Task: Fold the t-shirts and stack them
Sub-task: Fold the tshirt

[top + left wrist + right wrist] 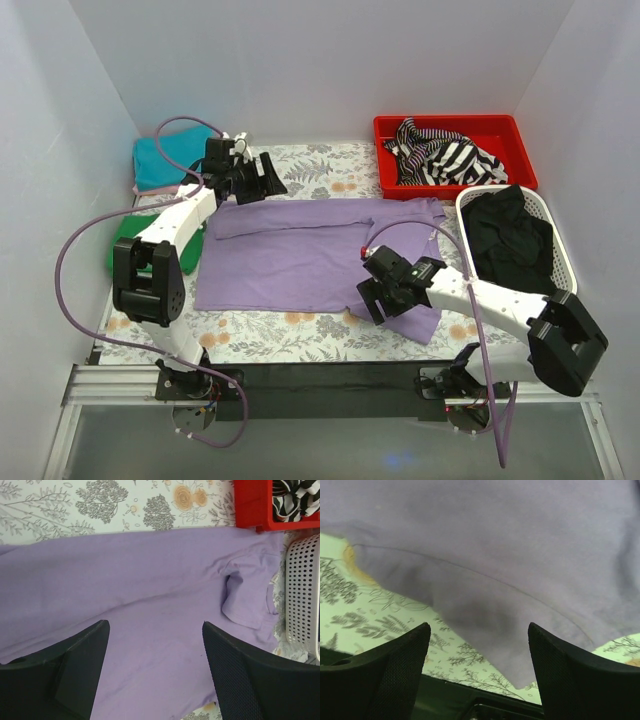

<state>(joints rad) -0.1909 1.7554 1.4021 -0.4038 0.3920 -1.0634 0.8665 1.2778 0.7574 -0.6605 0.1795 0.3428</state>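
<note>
A lavender-purple t-shirt lies spread on the flowered tablecloth, its far edge folded over. It fills the left wrist view and the upper part of the right wrist view. My left gripper is open and empty above the shirt's far left edge; its jaws stand wide apart over the cloth. My right gripper is open and empty at the shirt's near right sleeve. A folded teal t-shirt and a folded green one lie at the left, partly hidden by the left arm.
A red bin with striped black-and-white cloth stands at the back right; it also shows in the left wrist view. A white perforated basket with black cloth stands at the right, next to the shirt's sleeve.
</note>
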